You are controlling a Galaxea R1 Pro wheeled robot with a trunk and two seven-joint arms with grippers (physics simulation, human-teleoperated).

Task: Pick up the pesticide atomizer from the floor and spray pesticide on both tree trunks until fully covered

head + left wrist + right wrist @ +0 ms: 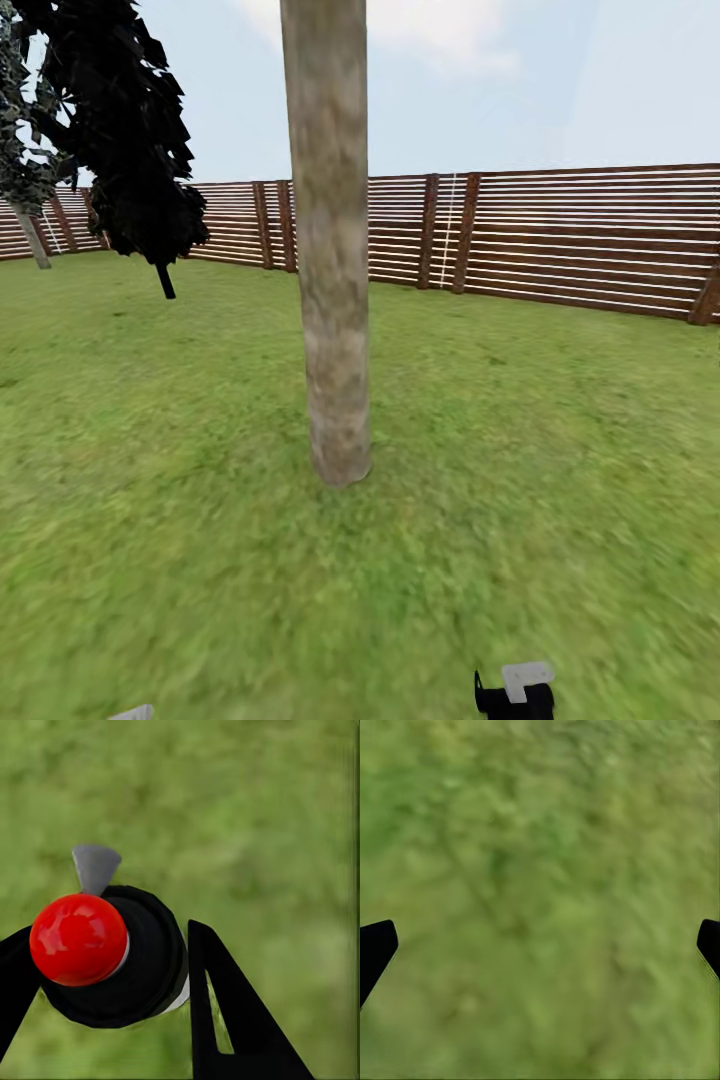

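**Robot faces a tree trunk with the sprayer held in its left gripper**

The head view looks across a blurry green grass floor (pixel 560 430) toward a thick, smooth tree trunk (pixel 330 260), pale grey-tan with brownish blotches. It rises straight from the lawn near the middle of the picture, and its crown is cut off above. Behind it runs a brown fence of horizontal wooden slats (pixel 580 235). A black cone-shaped tree (pixel 125 120) stands off to the left, near the fence. At the bottom edge, right of centre, sits a small black and pale grey part of the robot (pixel 515 690); what it is cannot be told.

In the left wrist view, the left gripper (pixel 105 967) has its two black fingers closed around the pesticide atomizer (pixel 112 952), a black rounded body with a glossy red ball cap and a small grey nozzle tab. One finger lies along each side of the black body, over grass.

In the right wrist view, the right gripper (pixel 540 945) holds nothing. Its black fingertips (pixel 375 949) sit wide apart at the picture's edges, over bare grass.

The trunk looks well apart from the robot, so spray released from here might fall short or wet one side alone. The nozzle's aim relative to the trunk cannot be judged. The atomizer's round body could also twist or slip between the fingers if the arm swings quickly.
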